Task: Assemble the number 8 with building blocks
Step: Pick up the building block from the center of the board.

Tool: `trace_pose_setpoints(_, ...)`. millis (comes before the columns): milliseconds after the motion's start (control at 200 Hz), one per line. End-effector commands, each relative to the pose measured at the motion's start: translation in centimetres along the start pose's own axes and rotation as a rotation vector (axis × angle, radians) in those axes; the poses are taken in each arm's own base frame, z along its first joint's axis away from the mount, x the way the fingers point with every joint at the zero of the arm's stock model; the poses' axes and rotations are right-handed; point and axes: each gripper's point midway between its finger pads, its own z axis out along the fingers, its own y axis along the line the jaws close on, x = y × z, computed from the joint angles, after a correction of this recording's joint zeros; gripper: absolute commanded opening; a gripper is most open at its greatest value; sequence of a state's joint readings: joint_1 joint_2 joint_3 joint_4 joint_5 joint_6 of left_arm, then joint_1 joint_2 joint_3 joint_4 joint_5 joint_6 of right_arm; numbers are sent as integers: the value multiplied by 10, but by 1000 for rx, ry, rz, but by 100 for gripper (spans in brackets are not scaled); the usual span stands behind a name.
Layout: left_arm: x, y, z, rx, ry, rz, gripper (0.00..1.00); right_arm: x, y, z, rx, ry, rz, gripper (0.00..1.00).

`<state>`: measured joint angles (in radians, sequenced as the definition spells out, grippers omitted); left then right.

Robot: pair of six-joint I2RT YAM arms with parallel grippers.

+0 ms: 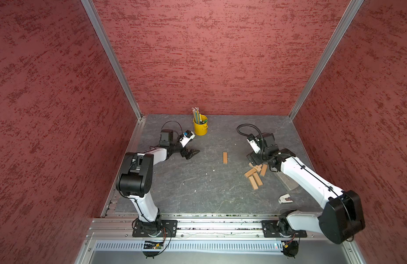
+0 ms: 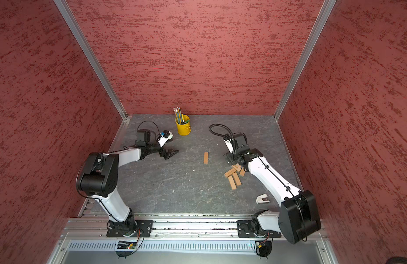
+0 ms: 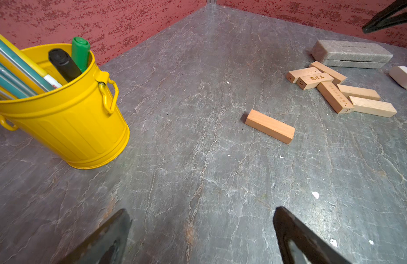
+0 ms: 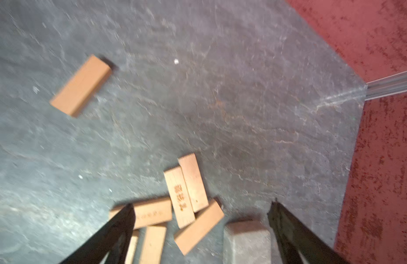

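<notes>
1. In both top views, a lone block point(image 1: 225, 158) point(image 2: 205, 158) is being shown lying flat near the middle of the desk point(image 1: 198, 194) point(image 2: 175, 182). Its long axis is running from the robot's side toward the back wall. Bare desk is being left open all round it, most broadly on the robot's side.
2. In both top views, a heap of blocks point(image 1: 255, 174) point(image 2: 234, 177) is being shown to the right of the lone block, well apart from it, with pieces pointing several ways. The right tool point(image 1: 252, 157) is largely being hidden by its own wrist just behind the heap. The left tool point(image 1: 191, 153) is being held low, near a yellow bucket point(image 1: 200, 128) and far from the heap.
3. In the left wrist view, the left tool point(image 3: 202, 209) is being held wide with nothing between its fingers. The lone block point(image 3: 270, 126) is lying ahead on bare desk. Six pieces are being counted in the heap point(image 3: 335, 97), some overlapping, with a grey slab point(image 3: 351, 53) just beside them.
4. In the blurred right wrist view, the right tool point(image 4: 202, 204) is being held wide over the heap point(image 4: 152, 211), gripping nothing. The slab's end point(image 4: 246, 237) is showing between its fingers, and the red wall point(image 4: 380, 160) is bounding the desk close by.
</notes>
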<state>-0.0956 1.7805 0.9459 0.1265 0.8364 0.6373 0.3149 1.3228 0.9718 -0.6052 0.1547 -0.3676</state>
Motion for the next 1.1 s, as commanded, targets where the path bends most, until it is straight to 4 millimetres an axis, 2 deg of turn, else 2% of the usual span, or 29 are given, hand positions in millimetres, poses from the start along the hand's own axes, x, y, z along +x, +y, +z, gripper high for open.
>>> trace_pose_setpoints(0,0,1,4,16,5,2,99,22,8,8,-99,82,-92,71)
trace_pose_setpoints(60,0,0,4,17,6,4,99,30,1,18,-55,131,-104,56)
trace_pose_setpoints(110,0,1,4,16,5,4,99,33,-1,24,-48,153,-107,51)
trace_pose_setpoints(210,0,1,4,14,6,4,99,29,7,30,-100,143,-102,60)
trace_pose_setpoints(225,0,1,4,14,5,4,99,33,9,37,-106,161,-108,61)
trace_pose_setpoints(376,0,1,4,14,6,3,99,44,6,67,-70,221,-167,60)
trace_pose_setpoints(481,0,1,4,15,7,2,99,48,-4,82,-17,254,-206,59)
trace_pose_setpoints(761,0,2,4,15,10,-4,99,47,-21,98,14,256,-230,56)
trace_pose_setpoints(977,-1,3,5,16,11,-7,99,60,-3,107,-78,281,-211,56)
trace_pose_setpoints(1092,0,3,5,16,12,-6,99,53,14,101,-180,256,-183,54)
